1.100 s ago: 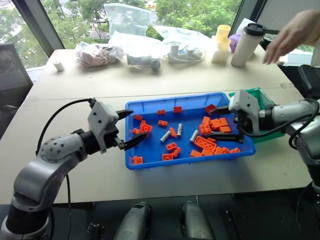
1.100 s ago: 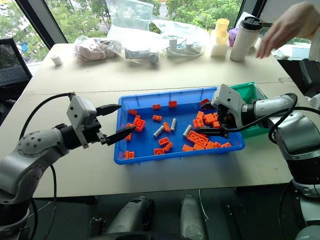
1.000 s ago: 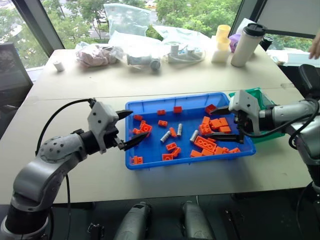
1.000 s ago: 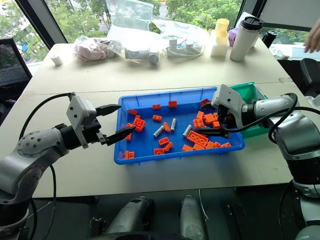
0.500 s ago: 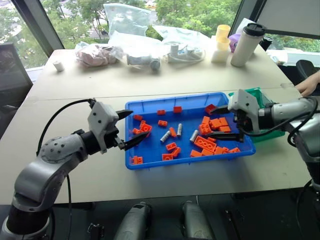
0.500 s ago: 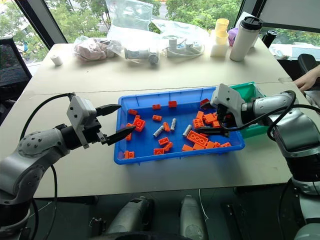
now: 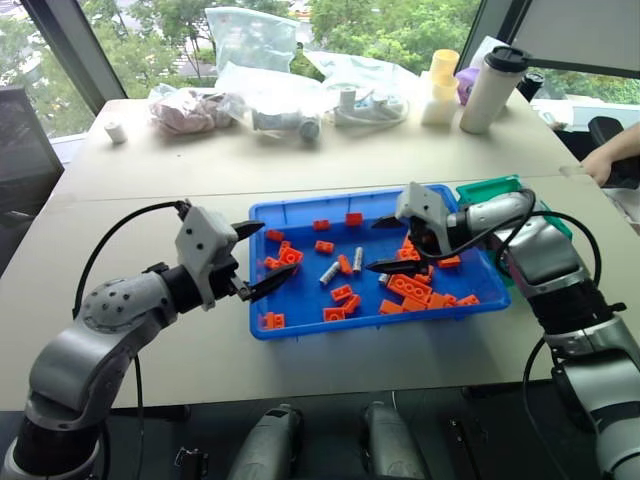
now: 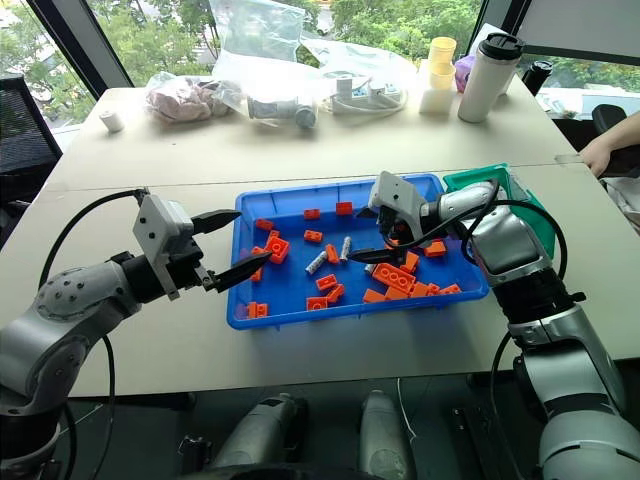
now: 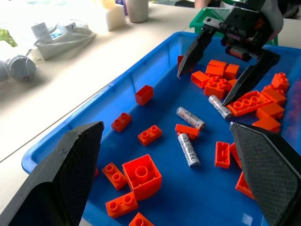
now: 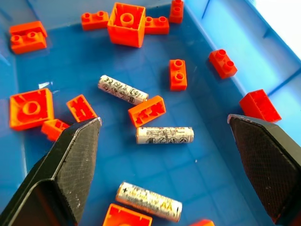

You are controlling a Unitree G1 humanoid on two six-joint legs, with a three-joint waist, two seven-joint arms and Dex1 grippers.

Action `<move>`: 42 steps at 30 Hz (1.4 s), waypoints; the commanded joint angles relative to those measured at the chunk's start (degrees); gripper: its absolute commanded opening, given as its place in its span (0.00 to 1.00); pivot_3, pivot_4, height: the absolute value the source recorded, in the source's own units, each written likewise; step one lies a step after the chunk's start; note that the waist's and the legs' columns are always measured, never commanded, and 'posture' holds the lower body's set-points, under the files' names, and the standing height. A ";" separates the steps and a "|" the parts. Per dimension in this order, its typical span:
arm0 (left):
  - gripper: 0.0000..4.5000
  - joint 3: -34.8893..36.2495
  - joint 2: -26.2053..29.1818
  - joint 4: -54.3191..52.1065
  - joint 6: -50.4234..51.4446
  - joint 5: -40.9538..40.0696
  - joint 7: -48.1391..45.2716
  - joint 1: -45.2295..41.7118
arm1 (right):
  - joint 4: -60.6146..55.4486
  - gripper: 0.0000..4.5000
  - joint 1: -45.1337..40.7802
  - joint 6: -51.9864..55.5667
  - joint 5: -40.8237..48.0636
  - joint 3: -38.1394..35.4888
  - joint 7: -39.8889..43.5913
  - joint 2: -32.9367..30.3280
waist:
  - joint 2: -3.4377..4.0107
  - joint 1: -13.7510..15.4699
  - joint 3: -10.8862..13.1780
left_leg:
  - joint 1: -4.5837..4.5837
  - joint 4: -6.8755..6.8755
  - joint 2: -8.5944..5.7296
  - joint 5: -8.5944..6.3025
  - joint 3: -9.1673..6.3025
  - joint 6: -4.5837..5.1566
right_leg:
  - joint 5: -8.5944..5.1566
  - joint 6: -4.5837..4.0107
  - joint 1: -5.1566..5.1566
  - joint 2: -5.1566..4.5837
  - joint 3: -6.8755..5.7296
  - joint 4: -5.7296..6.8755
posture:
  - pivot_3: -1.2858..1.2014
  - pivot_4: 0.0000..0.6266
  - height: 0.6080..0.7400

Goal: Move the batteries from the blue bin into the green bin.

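Observation:
The blue bin (image 7: 300,305) sits mid-table and holds three silver batteries (image 10: 164,135) (image 10: 122,89) (image 10: 149,201) among orange bricks (image 7: 412,288). In the head views the batteries (image 8: 317,262) lie near the bin's centre. My right gripper (image 7: 372,246) hangs open just above them with nothing between its fingers, reaching in from the right. The green bin (image 7: 490,189) stands against the blue bin's right end, behind my right arm. My left gripper (image 7: 280,246) is open and empty at the blue bin's left rim, pointing across it. In the left wrist view the right gripper (image 9: 202,89) hovers over one battery (image 9: 218,107).
Plastic bags (image 7: 255,45), a white flask (image 7: 490,90), yellow cups (image 7: 443,85) and small parts line the table's far side. A person's hand (image 7: 600,160) rests at the far right edge. Bare table lies in front of the blue bin.
My right gripper has swung left and down from the bin's right end to over the batteries at its centre, still open. The left arm has held still. The person's hand drew back to the right.

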 commanded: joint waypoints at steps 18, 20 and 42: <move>1.00 2.20 2.49 -3.01 -0.07 0.22 0.57 0.86 | 13.90 0.99 -2.55 -9.62 -8.72 2.61 0.51 7.72 | 0.00 -0.21 0.00 | 0.01 -0.02 0.00 0.02 -0.02 -0.04 | 0.00 0.00 -0.03 0.04 0.01 0.02 | 0.52 0.24 1.00; 1.00 1.95 2.54 -3.14 0.00 0.29 0.62 0.91 | 13.84 0.99 -2.32 -9.65 -8.84 2.41 0.15 7.82 | 0.00 -0.20 0.00 | 0.01 -0.02 0.00 0.02 -0.02 -0.04 | 0.00 0.00 -0.03 0.03 0.01 0.02 | 0.52 0.24 1.00; 1.00 -2.43 1.19 1.97 -2.81 2.27 -3.12 -3.36 | -4.16 0.49 0.49 0.68 -5.79 -17.00 -7.08 -10.57 | -0.01 1.27 -0.01 | -0.05 0.00 -0.08 0.00 -0.02 -0.01 | 0.00 0.00 -0.04 -0.02 0.01 -0.02 | 0.52 0.24 1.00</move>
